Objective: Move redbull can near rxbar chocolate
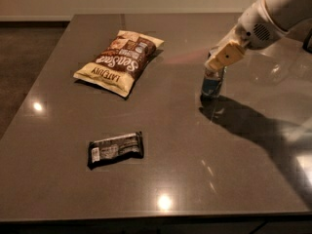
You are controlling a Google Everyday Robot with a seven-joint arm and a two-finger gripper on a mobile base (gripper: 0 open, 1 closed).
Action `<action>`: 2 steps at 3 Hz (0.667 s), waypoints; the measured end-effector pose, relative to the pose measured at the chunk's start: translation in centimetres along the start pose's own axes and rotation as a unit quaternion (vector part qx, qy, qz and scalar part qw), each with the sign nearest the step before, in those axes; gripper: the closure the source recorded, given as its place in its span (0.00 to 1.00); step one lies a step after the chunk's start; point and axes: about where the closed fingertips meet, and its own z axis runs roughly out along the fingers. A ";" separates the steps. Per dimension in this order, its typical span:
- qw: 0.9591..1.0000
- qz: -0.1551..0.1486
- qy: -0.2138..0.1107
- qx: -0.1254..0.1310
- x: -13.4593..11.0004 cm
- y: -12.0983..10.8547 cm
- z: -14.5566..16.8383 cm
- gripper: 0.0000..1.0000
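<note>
The redbull can (212, 84), blue and silver, is upright at the right middle of the dark table (195, 169). My gripper (218, 65) comes down from the upper right and is shut on the can's top part, hiding its lid. The can's base is at or just above the table surface. The rxbar chocolate (115, 149), a flat black wrapper with white lettering, lies at the front left, far from the can.
A yellow-and-brown chip bag (119, 61) lies at the back left of the table. The white arm (273, 16) reaches in from the upper right corner. The table's front edge runs along the bottom of the view.
</note>
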 end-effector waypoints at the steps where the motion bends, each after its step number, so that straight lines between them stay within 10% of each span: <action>1: 0.999 -0.032 -0.012 -0.021 -2.4 2.4 0.1 1.00; 2: 0.996 -0.070 -0.027 -0.057 -5.1 6.0 1.1 1.00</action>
